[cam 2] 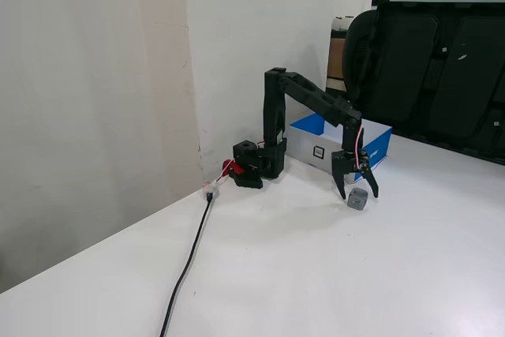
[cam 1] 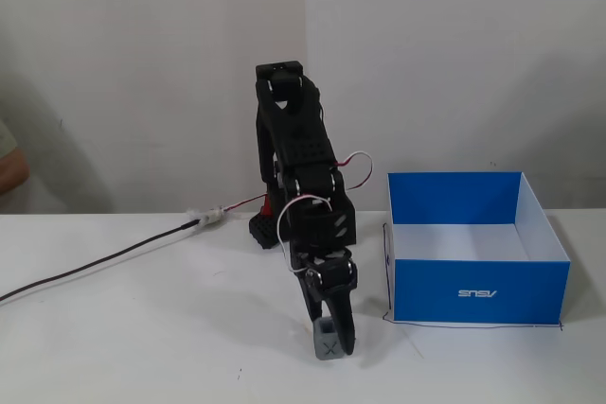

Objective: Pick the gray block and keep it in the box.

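Matte gray block (cam 1: 328, 340) on smooth white table (cam 1: 142, 328), X-marked face frontward, between spread black gripper (cam 2: 354, 192) fingers, left of glossy blue square box (cam 1: 478, 292) in a fixed view.

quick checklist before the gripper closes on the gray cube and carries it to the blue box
1. Black two-finger gripper open: ok, fingers spread.
2. Small gray cube between the fingers: ok in the side fixed view; the front fixed view shows one finger beside it.
3. Cube resting on the white table: ok.
4. Square blue open-topped box empty: ok, white inside visible.
5. Fingers low enough for a firm grip: ok.
6. Black cable clear of the path: ok.
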